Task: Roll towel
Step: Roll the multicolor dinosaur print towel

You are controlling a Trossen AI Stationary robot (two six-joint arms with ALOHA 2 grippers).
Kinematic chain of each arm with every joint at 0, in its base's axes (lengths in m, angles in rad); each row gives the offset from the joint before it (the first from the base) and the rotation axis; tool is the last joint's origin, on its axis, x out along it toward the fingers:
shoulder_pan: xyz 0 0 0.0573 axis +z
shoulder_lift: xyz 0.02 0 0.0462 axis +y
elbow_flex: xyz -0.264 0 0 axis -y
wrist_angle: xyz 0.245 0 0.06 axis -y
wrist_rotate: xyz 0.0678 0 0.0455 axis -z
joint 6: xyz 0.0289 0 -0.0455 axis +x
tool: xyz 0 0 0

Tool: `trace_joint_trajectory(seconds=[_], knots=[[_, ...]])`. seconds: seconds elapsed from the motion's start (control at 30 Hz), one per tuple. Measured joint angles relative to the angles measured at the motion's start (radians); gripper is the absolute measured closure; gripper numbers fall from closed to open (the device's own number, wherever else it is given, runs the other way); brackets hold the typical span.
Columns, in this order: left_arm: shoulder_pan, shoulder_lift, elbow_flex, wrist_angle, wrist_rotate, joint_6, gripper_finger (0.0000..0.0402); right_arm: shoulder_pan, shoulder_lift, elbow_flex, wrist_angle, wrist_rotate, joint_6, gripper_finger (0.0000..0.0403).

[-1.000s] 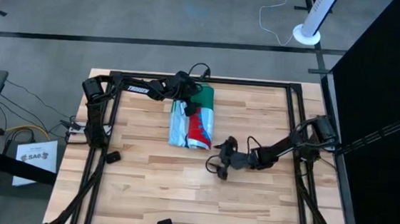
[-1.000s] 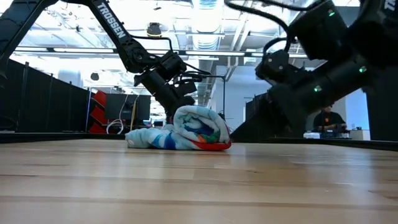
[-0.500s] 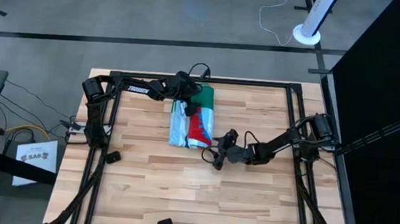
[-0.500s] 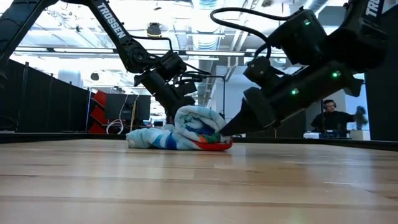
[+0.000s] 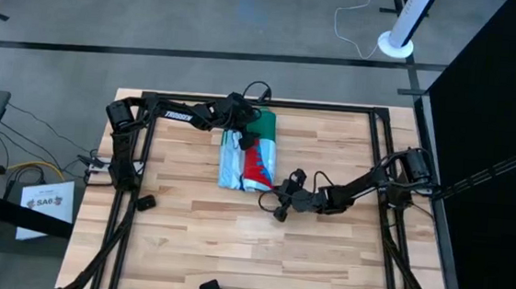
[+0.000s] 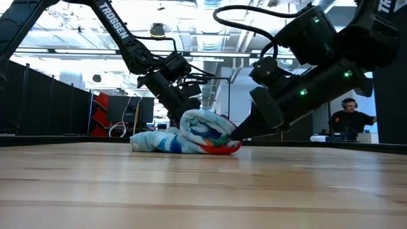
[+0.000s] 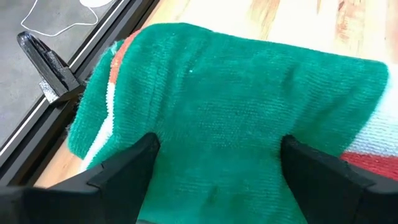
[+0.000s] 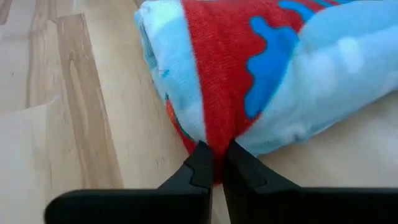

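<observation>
The towel (image 5: 248, 153) lies as a short thick roll on the far middle of the wooden table, green at its far end (image 7: 249, 93) and light blue and red at its near end (image 8: 280, 62). In the low view the roll (image 6: 191, 133) rests on the table with a looser blue part spread to one side. My left gripper (image 5: 243, 136) is open over the green far end, one finger on each side (image 7: 221, 168). My right gripper (image 5: 272, 196) is down at the roll's near right corner, shut on the red cloth (image 6: 236, 132). My left gripper comes from above and straddles the green far part (image 7: 217, 143) of the roll with wide-open fingers (image 7: 124, 168). Cloth fills the gap between them. Whether they press on it I cannot tell. My right gripper pinches the red fold (image 8: 214, 134) at the roll's near right corner between its two fingertips (image 8: 200, 163). It comes slanting down from the table's right, low over the wood. The roll stays on the table; how many layers are caught I cannot tell.
Black frame rails (image 5: 261, 101) run round the table's edges. A small black part (image 5: 145, 202) lies near the left rail. Bare wood (image 5: 249, 255) spreads over the near half of the table. A person (image 6: 350, 117) sits in the room behind.
My right gripper has moved toward the table's left and down to the towel's near right corner, and has shut there on the red fold. The roll's near corner has been nudged slightly by it. The rest of the towel has kept its place.
</observation>
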Motion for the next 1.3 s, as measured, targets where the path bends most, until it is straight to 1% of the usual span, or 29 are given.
trace_joint_trajectory(seconds=[0.2, 0.43, 0.5, 0.57, 0.7, 0.77, 0.83, 0.93, 1.07, 1.13, 1.2, 1.23, 1.3], knots=[[0.0, 0.0, 0.0, -0.003, -0.015, -0.036, 0.0077, 0.039, 0.0, 0.0, -0.022, 0.008, 0.082, 0.0399], [0.0, 0.0, 0.0, -0.007, -0.014, -0.052, 0.0077, 0.088, 0.0, 0.0, -0.013, -0.001, 0.087, 0.0399], [0.001, 0.0, 0.0, -0.003, -0.037, -0.062, 0.0077, 0.115, 0.0, 0.001, -0.008, -0.095, 0.076, 0.0398], [0.008, 0.0, 0.0, 0.002, -0.063, -0.069, 0.0077, 0.141, -0.002, 0.001, -0.01, -0.137, 0.051, 0.0398], [0.008, 0.0, 0.0, 0.0, -0.075, -0.066, 0.0077, 0.149, -0.033, 0.001, -0.037, -0.031, -0.023, 0.04], [0.008, 0.0, 0.0, 0.0, -0.074, -0.067, 0.0077, 0.151, -0.07, 0.001, -0.076, -0.007, -0.077, 0.04], [0.008, 0.0, 0.0, -0.001, -0.074, -0.064, 0.0077, 0.129, -0.116, 0.001, -0.118, 0.021, -0.141, 0.0402], [0.003, 0.0, 0.0, -0.001, -0.074, -0.062, 0.0077, 0.061, -0.172, 0.001, -0.168, 0.047, -0.219, 0.0378], [0.003, 0.0, 0.0, 0.0, -0.073, -0.058, 0.0077, -0.035, -0.209, 0.006, -0.164, 0.029, -0.318, 0.0316], [0.003, 0.0, 0.0, 0.002, -0.071, -0.06, 0.0077, -0.078, -0.189, 0.019, -0.177, 0.028, -0.345, 0.0283], [0.003, 0.0, 0.0, 0.003, -0.07, -0.061, 0.0077, -0.111, -0.158, 0.043, -0.186, -0.019, -0.38, 0.0256], [0.003, 0.0, 0.0, 0.003, -0.069, -0.061, 0.0077, -0.123, -0.138, 0.056, -0.18, -0.048, -0.402, 0.0246], [0.003, 0.0, 0.0, 0.004, -0.067, -0.062, 0.0077, -0.138, -0.094, 0.079, -0.183, -0.061, -0.426, 0.0232]])
